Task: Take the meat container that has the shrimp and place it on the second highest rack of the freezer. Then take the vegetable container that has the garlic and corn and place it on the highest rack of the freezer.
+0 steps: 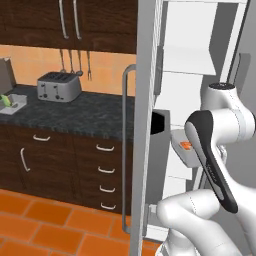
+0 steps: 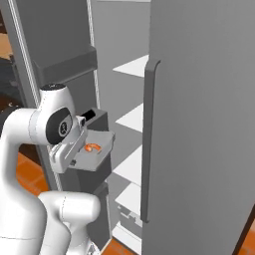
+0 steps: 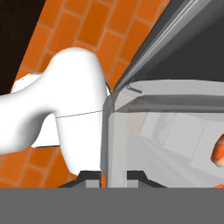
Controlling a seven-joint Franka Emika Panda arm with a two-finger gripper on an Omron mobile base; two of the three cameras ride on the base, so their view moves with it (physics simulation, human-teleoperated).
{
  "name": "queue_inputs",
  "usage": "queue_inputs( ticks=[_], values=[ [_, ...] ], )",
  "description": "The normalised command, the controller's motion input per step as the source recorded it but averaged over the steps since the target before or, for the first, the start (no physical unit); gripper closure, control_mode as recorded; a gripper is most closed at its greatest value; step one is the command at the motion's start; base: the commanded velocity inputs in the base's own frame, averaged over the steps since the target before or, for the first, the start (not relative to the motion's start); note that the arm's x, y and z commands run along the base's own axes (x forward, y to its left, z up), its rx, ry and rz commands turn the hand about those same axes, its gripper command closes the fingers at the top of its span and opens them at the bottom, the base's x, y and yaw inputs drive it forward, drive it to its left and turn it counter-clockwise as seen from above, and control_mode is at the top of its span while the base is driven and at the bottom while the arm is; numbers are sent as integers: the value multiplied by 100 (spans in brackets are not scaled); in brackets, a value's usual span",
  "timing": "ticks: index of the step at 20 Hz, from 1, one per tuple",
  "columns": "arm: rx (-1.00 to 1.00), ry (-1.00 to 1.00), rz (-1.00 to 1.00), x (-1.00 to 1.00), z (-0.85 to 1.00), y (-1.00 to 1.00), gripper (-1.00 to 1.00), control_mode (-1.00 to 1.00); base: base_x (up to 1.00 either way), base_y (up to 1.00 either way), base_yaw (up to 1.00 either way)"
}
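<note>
Hand view showed the two small dark tips of the two-finger gripper point(image 3: 114, 175) pinched tight on the thin rim wall of the clear, box-shaped plastic meat container point(image 3: 166, 131), with an orange shrimp point(image 3: 218, 151) lying inside near the far edge. In the right base view the same container point(image 2: 92, 149) hung in mid-air beside the tall grey metal-faced freezer point(image 2: 199, 124), at the open compartment and close to the dark grey door bin point(image 2: 97, 119), not yet on any shelf. The flat white second highest rack point(image 2: 132, 117) and the highest rack point(image 2: 134, 64) above it sat deeper inside.

The grip looked the weakest point: the tray was held by one edge only, so its weight could twist it between the tips and tip the shrimp out. The container also seemed lower than the target shelf, so pushing inward without lifting could drive it into a shelf front or the door bin. A lower rack could easily be mistaken for the right one.
</note>
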Motion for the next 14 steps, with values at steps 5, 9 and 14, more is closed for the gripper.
queue_inputs(
  ticks=[5, 9, 14],
  values=[
    [0, 0, 0, 0, 0, 0, 100, 100, -2, -8, 0],
    [0, 0, 0, 0, 0, 0, 100, 100, -5, -51, 0],
    [0, 0, 0, 0, 0, 0, 100, 100, 1, -57, 0]
  ],
)
